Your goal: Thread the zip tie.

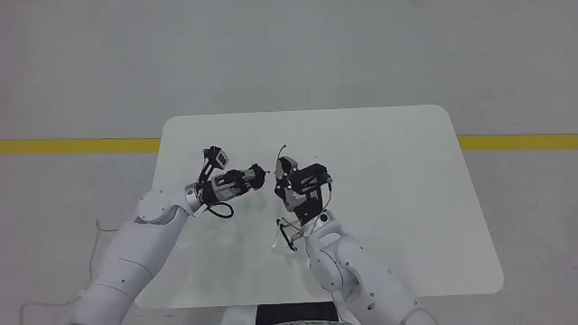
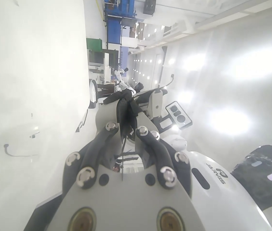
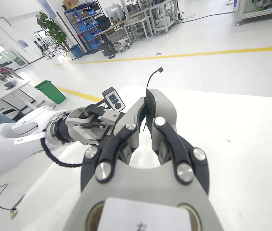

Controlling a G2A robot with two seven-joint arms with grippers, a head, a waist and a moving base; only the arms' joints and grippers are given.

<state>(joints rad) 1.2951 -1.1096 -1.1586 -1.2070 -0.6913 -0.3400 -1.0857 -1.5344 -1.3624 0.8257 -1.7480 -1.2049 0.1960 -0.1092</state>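
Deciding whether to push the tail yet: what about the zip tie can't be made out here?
- Far end of the zip tie: left wrist view, covered by the pads of the left end effector.
- Strap's middle: right wrist view, pinched inside the right end effector.
- Tail-to-head gap: top view, too small.

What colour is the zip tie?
Black. The zip tie shows best in the right wrist view, sticking up from the right gripper.
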